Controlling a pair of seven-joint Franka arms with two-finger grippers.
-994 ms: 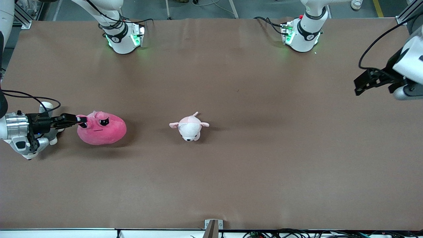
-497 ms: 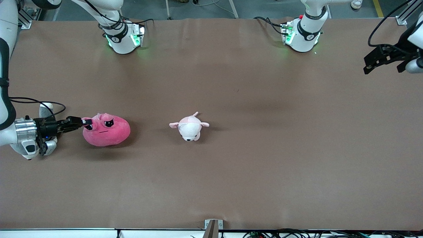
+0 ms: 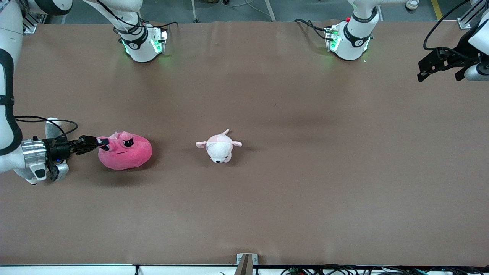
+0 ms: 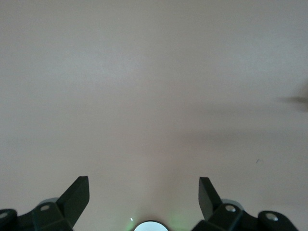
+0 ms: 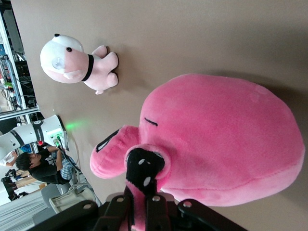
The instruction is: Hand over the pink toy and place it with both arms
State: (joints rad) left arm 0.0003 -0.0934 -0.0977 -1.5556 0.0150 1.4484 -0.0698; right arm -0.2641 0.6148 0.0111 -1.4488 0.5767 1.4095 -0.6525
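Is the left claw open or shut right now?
Open: the left claw shows its two fingers spread wide, nothing between them.

White arms point(image 3: 7, 46), black joint bands, silver wrists, green-lit bases point(image 3: 143, 46).

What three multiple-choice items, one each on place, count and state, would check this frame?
1. Where is the pink toy?
A. Held above the table at the right arm's end
B. Beside the left arm's base
C. In the air under the left gripper

2. How many plush toys does the front view show?
A. One
B. Two
C. Four

3. What state is the left gripper in?
A. Shut on the pink toy
B. Shut on the small pale plush
C. Open, holding nothing

Answers: 1 A, it is held up by the right gripper, which pinches its edge. 2 B, the pink toy and the small pale plush. 3 C, its fingers stand wide apart over bare table.
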